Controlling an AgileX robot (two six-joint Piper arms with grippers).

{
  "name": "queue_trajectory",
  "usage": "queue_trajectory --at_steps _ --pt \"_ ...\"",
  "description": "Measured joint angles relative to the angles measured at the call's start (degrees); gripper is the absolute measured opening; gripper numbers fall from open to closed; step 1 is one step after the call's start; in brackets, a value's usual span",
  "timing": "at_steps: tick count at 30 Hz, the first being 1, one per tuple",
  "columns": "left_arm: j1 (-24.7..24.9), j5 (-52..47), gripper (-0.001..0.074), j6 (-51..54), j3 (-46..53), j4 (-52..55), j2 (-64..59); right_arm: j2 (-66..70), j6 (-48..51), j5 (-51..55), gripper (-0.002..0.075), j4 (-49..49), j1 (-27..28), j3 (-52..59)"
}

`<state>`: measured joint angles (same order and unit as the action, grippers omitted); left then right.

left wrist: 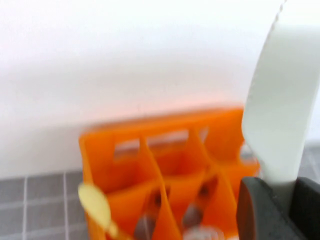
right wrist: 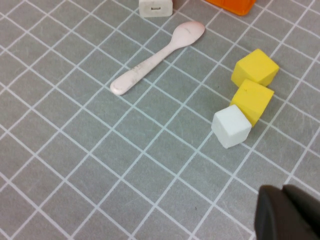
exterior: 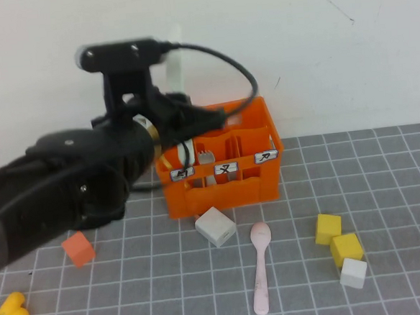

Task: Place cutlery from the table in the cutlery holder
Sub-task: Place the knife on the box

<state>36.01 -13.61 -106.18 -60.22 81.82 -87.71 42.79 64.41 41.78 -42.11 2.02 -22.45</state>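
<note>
Grey gridded counter (exterior: 385, 181) carries the bright orange slotted plastic crate (exterior: 226, 185). Left claw (left wrist: 280, 200), clamped on the white plastic knife (left wrist: 282, 100), holds it blade-up above the crate's compartments. Pale pink plastic spoon (right wrist: 157, 57) lies nearer the right claw (right wrist: 287, 212), which is closed and empty.

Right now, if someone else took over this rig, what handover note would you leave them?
Left gripper: shut on the white knife, blade up, raised above the orange cutlery holder.
Right gripper: shut, empty, over the table near the cubes.
Pink spoon: lying flat in front of the holder.
Done: knife picked up.
Left: drop knife into a compartment, then fetch the spoon.
</note>
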Motion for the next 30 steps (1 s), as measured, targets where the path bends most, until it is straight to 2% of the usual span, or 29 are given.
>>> queue_trajectory --at_steps 3,6,23,30 --pt "-2.18 2.48 0.0091 -11.32 -1.68 10.76 -1.84 0.00 0.00 0.00 -0.0003 -0.12 0.00 0.00" --pt "-2.56 3.76 0.0091 -15.33 -3.92 14.85 -4.44 0.00 0.00 0.00 -0.0003 -0.12 0.00 0.00" --pt "-2.56 6.02 0.0091 -16.83 -24.80 16.41 -26.88 0.00 0.00 0.00 -0.0003 -0.24 0.00 0.00" --pt "-2.56 10.80 0.0091 -16.93 -29.07 16.79 -31.51 0.00 0.00 0.00 -0.0003 0.03 0.00 0.00"
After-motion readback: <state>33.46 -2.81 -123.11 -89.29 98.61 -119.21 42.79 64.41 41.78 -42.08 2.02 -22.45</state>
